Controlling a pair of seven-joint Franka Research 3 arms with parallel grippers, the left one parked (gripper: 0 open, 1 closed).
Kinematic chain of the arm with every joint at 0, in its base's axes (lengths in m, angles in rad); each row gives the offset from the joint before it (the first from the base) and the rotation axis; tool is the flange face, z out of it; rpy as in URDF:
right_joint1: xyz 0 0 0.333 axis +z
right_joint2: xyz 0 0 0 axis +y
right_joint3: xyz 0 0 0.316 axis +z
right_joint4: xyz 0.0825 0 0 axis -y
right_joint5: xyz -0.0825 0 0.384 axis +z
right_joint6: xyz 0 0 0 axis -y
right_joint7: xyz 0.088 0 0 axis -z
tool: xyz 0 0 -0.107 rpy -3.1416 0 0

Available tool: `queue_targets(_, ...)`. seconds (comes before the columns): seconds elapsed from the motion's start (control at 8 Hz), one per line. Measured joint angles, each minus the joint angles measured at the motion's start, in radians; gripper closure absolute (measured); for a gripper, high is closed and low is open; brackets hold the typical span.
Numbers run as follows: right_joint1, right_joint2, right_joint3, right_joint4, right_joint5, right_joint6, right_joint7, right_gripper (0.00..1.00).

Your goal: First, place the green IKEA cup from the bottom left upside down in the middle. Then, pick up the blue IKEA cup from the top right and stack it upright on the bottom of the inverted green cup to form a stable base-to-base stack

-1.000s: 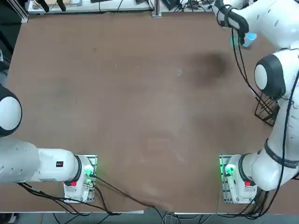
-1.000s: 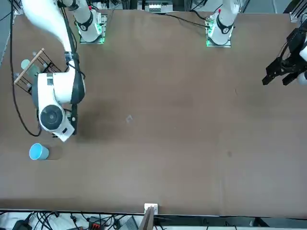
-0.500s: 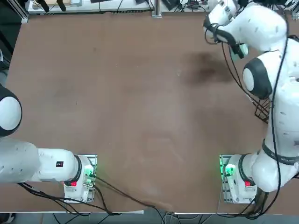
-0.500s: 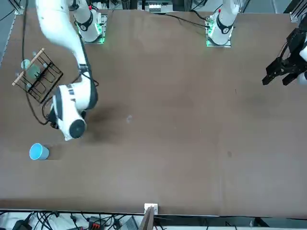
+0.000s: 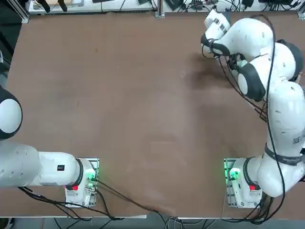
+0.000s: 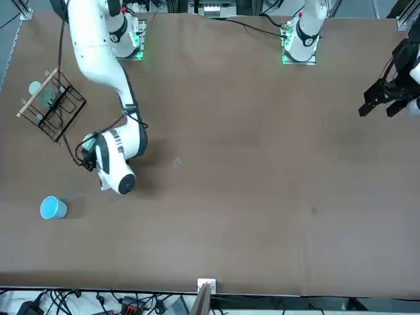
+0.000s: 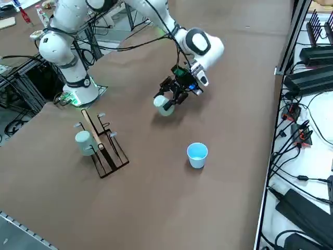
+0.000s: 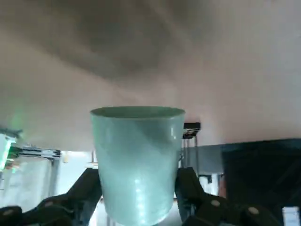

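Moved: right arm swung from the table's far right corner toward its middle.
Right gripper, fingers clamped on the green IKEA cup, airborne, carried clear of the table; first placement apparently under way. Blue IKEA cup unchanged, upright near the wire rack.

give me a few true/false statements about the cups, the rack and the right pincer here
1. The right pincer holds the pale sage-green tapered plastic cup above the brown table. True.
2. The light sky-blue tapered plastic cup lies tipped on its side. False: it stands upright, opening up.
3. The blue cup is stacked on the green one. False: it stands alone on the table, apart.
4. A pale aqua cup sits on the black wire rack. True.
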Motion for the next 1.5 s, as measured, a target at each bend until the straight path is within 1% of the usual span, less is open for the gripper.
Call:
queue_targets(0.25, 0.018, 0.034, 0.0, -0.006, 0.032, -0.005, 0.056, 0.13)
queue_targets(0.62, 0.013, 0.06, -0.003, -0.009, 0.069, -0.005, 0.065, 0.13)
queue_targets(0.75, 0.013, 0.067, -0.003, -0.009, 0.07, -0.004, 0.076, 0.1)
queue_targets(0.88, 0.014, 0.071, -0.003, -0.009, 0.071, -0.003, 0.096, 0.03)
queue_targets(1.0, 0.016, 0.071, -0.002, -0.009, 0.072, -0.003, 0.113, 0.0)
queue_targets(1.5, 0.022, 0.065, -0.003, 0.005, 0.072, -0.005, 0.12, 0.0)
